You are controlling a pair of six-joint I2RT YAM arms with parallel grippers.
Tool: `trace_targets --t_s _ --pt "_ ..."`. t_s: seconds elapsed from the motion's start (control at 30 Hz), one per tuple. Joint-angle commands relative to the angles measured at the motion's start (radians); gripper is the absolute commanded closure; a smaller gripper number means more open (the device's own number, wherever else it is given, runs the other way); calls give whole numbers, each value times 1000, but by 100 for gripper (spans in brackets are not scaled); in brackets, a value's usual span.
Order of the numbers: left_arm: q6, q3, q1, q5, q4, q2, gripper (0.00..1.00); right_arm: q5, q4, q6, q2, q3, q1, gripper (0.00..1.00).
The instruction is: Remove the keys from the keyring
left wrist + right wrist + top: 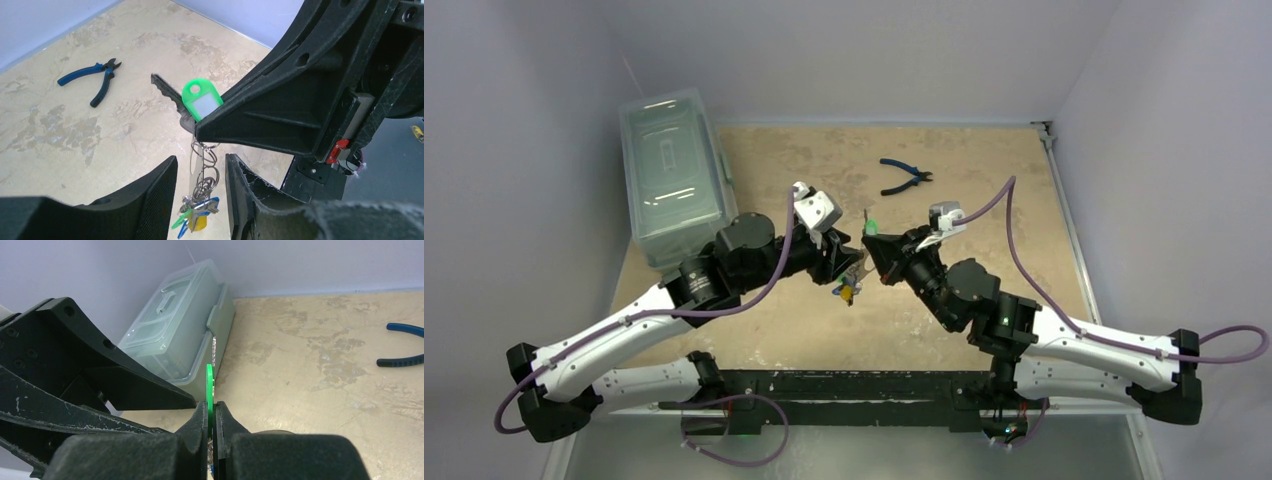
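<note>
Plainly, from above, little of the job looks done: the keys [848,291] hang as one bunch in the air over the middle of the table [984,200], between the two arms, and no key can be seen lying loose on the surface. Both arms reach inward with elbows bent, so that the left gripper [837,262] and right gripper [876,244] meet nose to nose, with the pliers [907,177] well apart behind them and the clear box [674,175] off to the left. In the left wrist view, the left gripper's fingers are spread, and the keyring [195,162] with its wire loops hangs down in the gap between them, touching neither as far as I can tell. The blue, green and yellow heads cluster at the bottom of it, while the right gripper comes in from the right and holds a green tag [201,102] whose dark key [166,90] sticks up to the left. In the right wrist view, the right gripper's fingers are pressed together on that tag, seen edge-on, and one finger of the left gripper reaches in just beside it. By my judgement every key is left to come off, and the left arm, nearly level and high, is poised to close on the ring
</note>
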Motion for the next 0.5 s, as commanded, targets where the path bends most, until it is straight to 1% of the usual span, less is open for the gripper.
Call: trace_targets --t_s 0.0,0.33,0.47 --pt "-3 51 4 9 19 13 61 12 60 20 1 16 1 100" --pt "11 60 3 9 15 64 64 -12 68 32 7 17 1 100" --pt "14 50 3 -3 20 74 68 -18 72 34 6 16 1 100"
